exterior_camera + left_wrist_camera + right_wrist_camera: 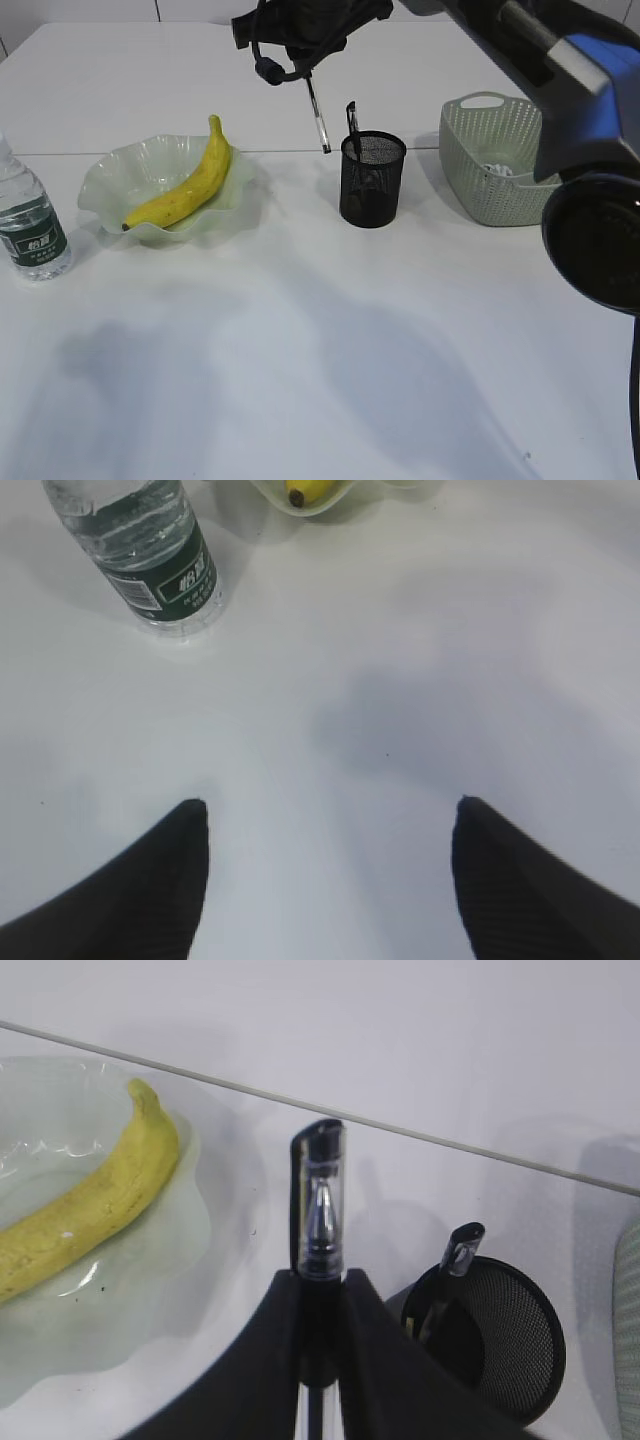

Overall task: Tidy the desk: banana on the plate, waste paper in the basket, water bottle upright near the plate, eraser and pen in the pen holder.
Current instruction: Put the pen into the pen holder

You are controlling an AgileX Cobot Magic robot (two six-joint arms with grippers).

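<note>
Right gripper [318, 1295] clamped on clear-barrelled pen with black cap [318, 118], held above table at far centre. Pen axis near vertical, tip hanging just left of black mesh pen holder [372, 180]; holder lies right of and below pen, second pen already standing inside. Right arm is the nearer one.

Left gripper [325, 830] wide open, empty, near upright clear water bottle [140, 545].

Eraser not visible; basket contents hard to make out.
</note>
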